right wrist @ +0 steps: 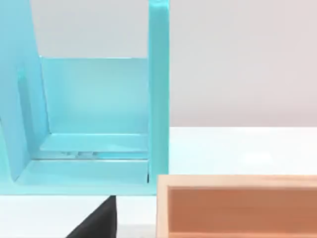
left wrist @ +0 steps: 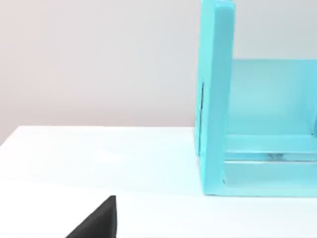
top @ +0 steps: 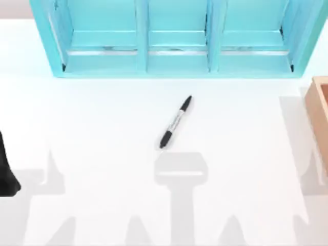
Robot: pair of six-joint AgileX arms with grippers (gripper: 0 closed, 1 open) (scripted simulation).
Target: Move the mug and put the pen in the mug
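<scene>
The pen [top: 176, 122] lies flat on the white table [top: 102, 128] near the middle of the top view, tilted so that one black end points to the upper right and the other to the lower left. Its pale barrel with dark print runs between them. Nothing touches it.

Along the upper edge of the top view stands a turquoise shelf [top: 174, 41] with three open compartments side by side. At the right edge, a little above the middle, sits the corner of a light wooden box [top: 320, 110], well apart from the pen.

A dark part of the left arm [top: 6, 171] shows at the left edge of the top view, below the middle, far from the pen. Whether either claw is released or clenched cannot be told.

The left wrist view looks at the shelf's end panel [left wrist: 215, 99], and the right wrist view looks at the shelf and the wooden box.
</scene>
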